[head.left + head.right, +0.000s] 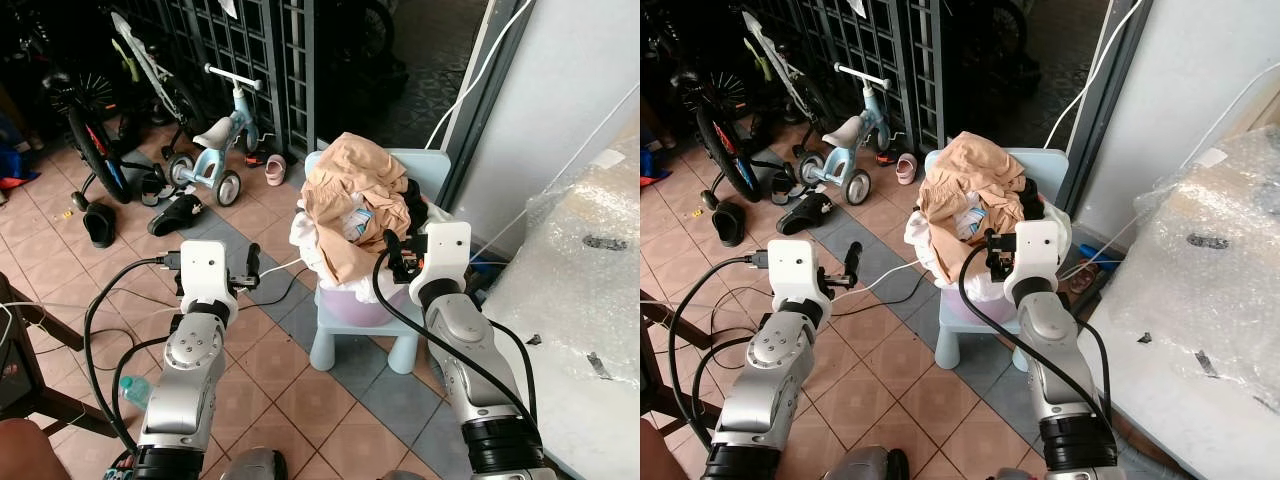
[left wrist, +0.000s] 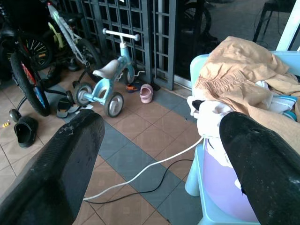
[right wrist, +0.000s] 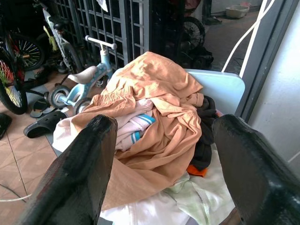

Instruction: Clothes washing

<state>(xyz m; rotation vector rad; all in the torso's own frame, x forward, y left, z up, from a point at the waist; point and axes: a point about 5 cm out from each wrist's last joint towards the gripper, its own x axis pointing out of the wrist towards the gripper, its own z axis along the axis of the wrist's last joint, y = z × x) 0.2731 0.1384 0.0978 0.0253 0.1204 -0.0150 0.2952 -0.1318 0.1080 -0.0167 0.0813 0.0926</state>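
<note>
Right gripper [image 3: 161, 173] held wide, fingers spread, nothing between them. Straight ahead of it and slightly below: the heap of clothes [image 1: 355, 215], tan garment on top, white, black and striped pieces underneath, piled in a lilac basin [image 1: 350, 305] on a pale blue child's chair [image 1: 385, 345]. Gripper close to the heap, contact not visible.

Left gripper [image 2: 164, 164] also wide and empty, raised over the tiled floor [image 1: 270, 370]. The chair and heap lie off to its right; a white cable [image 2: 150, 168] runs across the tiles just beyond its fingertips; a small blue tricycle [image 1: 215, 145] stands further ahead.
</note>
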